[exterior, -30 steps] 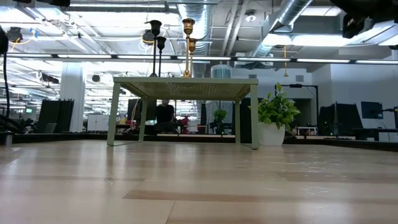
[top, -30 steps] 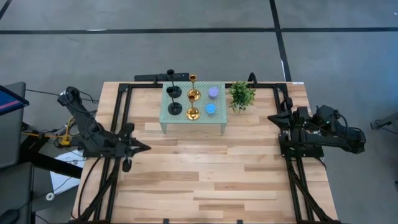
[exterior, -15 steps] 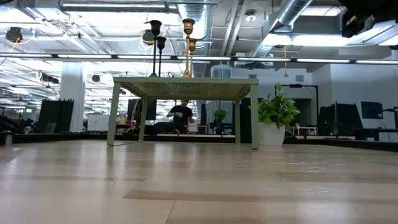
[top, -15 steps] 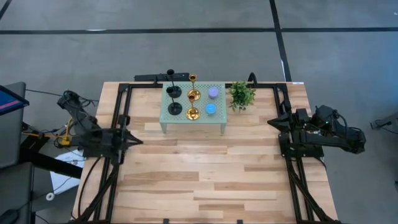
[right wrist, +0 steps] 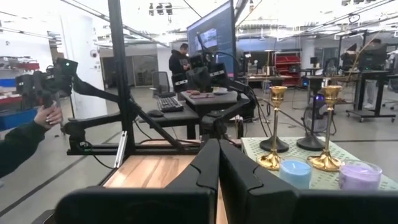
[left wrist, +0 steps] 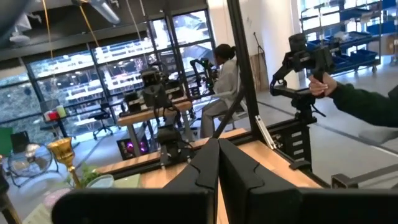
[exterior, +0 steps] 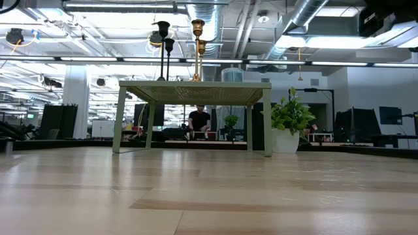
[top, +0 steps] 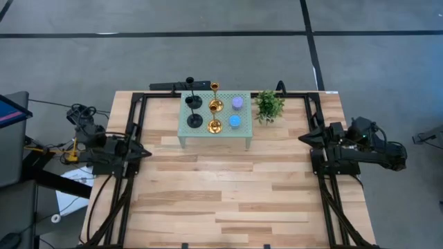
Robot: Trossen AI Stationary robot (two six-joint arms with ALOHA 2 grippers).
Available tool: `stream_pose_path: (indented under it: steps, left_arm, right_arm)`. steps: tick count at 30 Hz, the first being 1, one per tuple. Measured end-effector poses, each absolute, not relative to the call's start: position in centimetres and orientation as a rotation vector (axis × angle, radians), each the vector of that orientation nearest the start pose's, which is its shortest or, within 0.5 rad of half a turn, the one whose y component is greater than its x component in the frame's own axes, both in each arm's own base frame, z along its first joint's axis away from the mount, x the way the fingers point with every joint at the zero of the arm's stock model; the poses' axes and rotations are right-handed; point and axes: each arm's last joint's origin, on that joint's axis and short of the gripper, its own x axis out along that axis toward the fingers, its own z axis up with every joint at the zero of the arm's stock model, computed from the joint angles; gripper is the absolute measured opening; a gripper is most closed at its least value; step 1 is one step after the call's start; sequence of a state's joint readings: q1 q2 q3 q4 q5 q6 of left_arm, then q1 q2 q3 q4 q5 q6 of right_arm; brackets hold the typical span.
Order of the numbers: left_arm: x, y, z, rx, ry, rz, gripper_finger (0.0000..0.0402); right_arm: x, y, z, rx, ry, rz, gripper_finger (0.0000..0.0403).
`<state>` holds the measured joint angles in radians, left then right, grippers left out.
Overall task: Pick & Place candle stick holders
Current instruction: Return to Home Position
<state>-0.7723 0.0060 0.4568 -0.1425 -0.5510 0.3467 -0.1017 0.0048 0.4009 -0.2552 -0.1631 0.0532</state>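
Observation:
Two matte black candle stick holders (top: pixel 194 103) (top: pixel 194 121) and two shiny gold ones (top: pixel 214 106) (top: pixel 214 126) stand upright on their round bases on a small green perforated table (top: pixel 243 130). In the low view the stems of the black holders (exterior: pixel 162 51) and the gold holders (exterior: pixel 196 51) rise above the tabletop. My left gripper (top: pixel 143 152) is shut and empty at the table's left edge, well clear of them. My right gripper (top: pixel 302 138) is shut and empty at the right edge. The right wrist view shows both gold holders (right wrist: pixel 273 134) (right wrist: pixel 328 130).
A purple candle (top: pixel 237 103) and a blue candle (top: pixel 234 121) sit on the green table beside the holders. A small potted plant (top: pixel 268 105) stands on the wood just right of it. The wooden tabletop (top: pixel 228 194) lies in front. A person's hand (right wrist: pixel 46 115) shows beyond the table.
My left gripper has drawn back toward the table's left edge, staying shut and empty. The holders have not moved.

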Motion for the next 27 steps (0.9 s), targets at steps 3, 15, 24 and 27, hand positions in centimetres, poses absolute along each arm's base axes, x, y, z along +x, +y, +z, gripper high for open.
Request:
stream_pose_path:
  steps: [3,15,24,27]
  left_arm:
    - [3.8,-1.6,29.4,0.124,-0.275,-0.176,0.0008]
    - [5.7,-3.4,25.8,0.071,-0.293,-0.192,0.0008]
    - [7.7,-3.3,23.5,-0.048,-0.313,-0.149,0.0008]
    - [8.5,-3.0,23.5,-0.045,-0.304,-0.139,0.0008]
  right_arm:
    - [5.3,0.0,27.1,0.033,-0.144,0.072,0.0000]
    - [4.8,0.0,27.9,0.025,-0.170,0.088,0.0000]
    - [4.8,0.0,27.9,0.025,-0.174,0.088,0.0000]
    - [4.8,0.0,27.9,0.025,-0.174,0.088,0.0000]
